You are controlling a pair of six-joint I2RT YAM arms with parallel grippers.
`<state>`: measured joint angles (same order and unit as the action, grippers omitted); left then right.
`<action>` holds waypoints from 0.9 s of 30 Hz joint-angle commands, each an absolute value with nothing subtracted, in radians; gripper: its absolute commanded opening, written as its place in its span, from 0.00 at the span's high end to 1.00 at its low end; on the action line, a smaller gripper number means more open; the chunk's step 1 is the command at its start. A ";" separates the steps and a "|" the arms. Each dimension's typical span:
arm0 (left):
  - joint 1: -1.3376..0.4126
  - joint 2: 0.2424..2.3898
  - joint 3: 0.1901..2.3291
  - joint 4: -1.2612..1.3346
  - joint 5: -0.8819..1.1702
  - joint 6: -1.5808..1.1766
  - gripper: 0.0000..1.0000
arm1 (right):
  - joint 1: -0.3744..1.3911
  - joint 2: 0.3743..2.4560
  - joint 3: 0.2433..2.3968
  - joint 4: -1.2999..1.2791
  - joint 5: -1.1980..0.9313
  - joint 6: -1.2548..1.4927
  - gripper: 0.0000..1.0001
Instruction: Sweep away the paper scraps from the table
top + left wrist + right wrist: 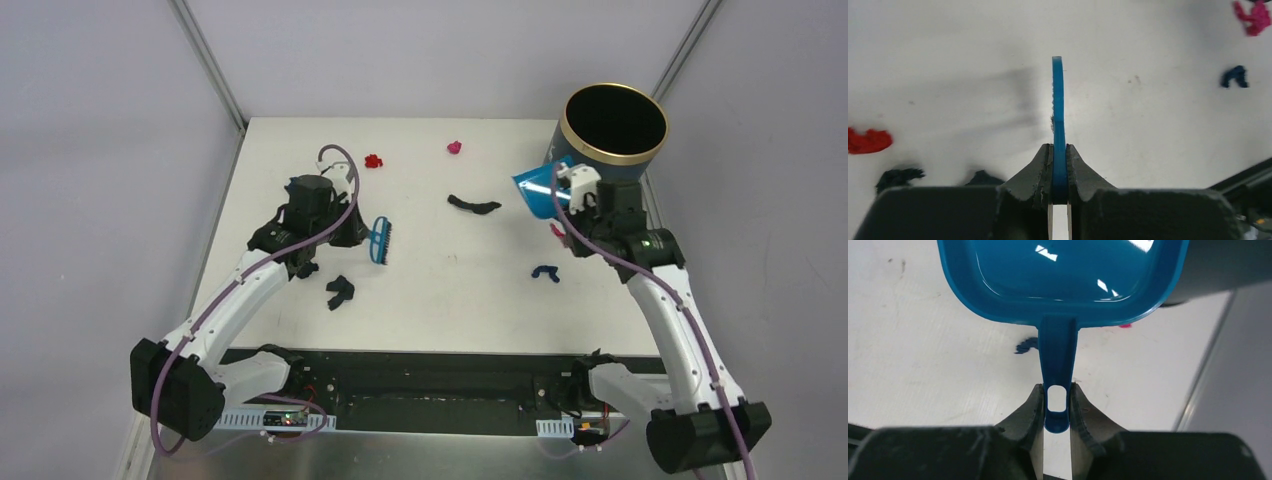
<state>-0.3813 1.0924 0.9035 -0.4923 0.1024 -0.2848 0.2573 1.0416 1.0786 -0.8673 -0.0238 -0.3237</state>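
Paper scraps point(374, 160) visible: two red, two pink, five dark.

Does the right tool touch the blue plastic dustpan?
Touching. The right wrist view shows the right tool clamped on the handle of the blue plastic dustpan, no gap.

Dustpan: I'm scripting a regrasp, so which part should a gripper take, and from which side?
Take the narrow handle near its holed end, coming from behind the dustpan, in line with the handle. The rest is too wide for the jaws, while the handle is a slim strip that fits between them. The right gripper is shut on it just this way.
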 commanded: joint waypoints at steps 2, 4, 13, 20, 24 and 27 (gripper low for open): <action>-0.484 1.160 0.964 -0.242 0.220 -0.558 1.00 | 0.090 0.919 1.131 -0.906 0.056 -0.291 1.00; -0.564 1.260 0.999 -0.142 0.197 -0.631 1.00 | 0.066 0.907 1.148 -0.906 0.046 -0.261 1.00; -0.784 1.770 1.327 0.189 0.220 -0.849 1.00 | 0.048 0.923 1.278 -0.926 -0.049 -0.164 1.00; -0.860 2.082 1.517 0.458 0.271 -1.062 1.00 | 0.018 0.920 1.309 -0.910 -0.079 -0.113 1.00; -0.886 2.209 1.627 0.511 0.270 -1.165 1.00 | 0.005 0.918 1.306 -0.913 -0.092 -0.110 1.00; -0.906 2.258 1.682 0.480 0.230 -1.214 1.00 | 0.002 0.909 1.295 -0.910 -0.112 -0.104 1.00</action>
